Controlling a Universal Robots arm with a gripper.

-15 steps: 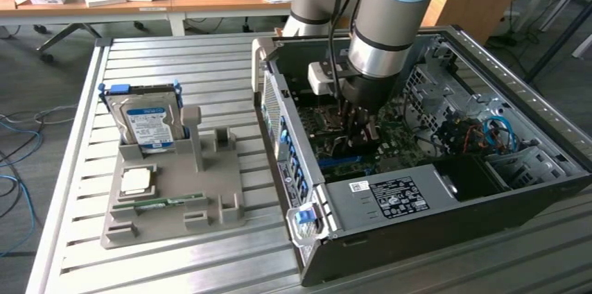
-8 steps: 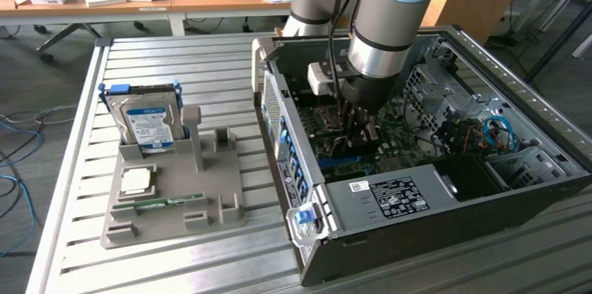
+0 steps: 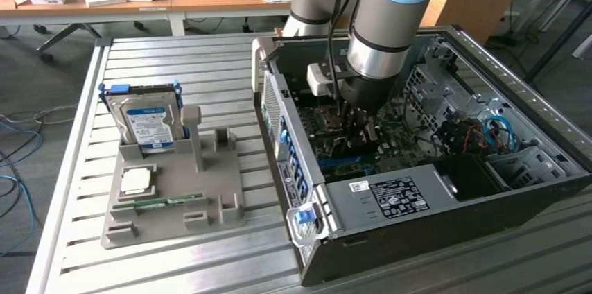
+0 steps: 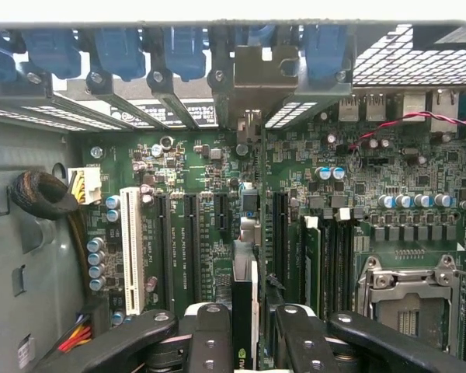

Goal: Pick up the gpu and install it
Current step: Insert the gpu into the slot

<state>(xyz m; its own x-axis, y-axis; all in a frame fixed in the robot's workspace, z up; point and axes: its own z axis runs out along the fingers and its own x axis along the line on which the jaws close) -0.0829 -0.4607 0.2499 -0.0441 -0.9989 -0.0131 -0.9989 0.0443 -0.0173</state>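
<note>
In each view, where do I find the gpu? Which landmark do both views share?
Exterior view: inside the open computer case, directly under the gripper, mostly covered by it.
Wrist view: the gpu stands edge-on between the fingers, over the motherboard slots.
Shared landmark: the row of blue slot latches along the case wall.

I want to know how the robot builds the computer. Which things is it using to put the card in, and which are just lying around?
For the job:
- gpu
- gripper, closed on the gpu
- motherboard
- computer case

Just lying about:
- hard drive
- memory stick
- square chip
- grey holder they sit on
</note>
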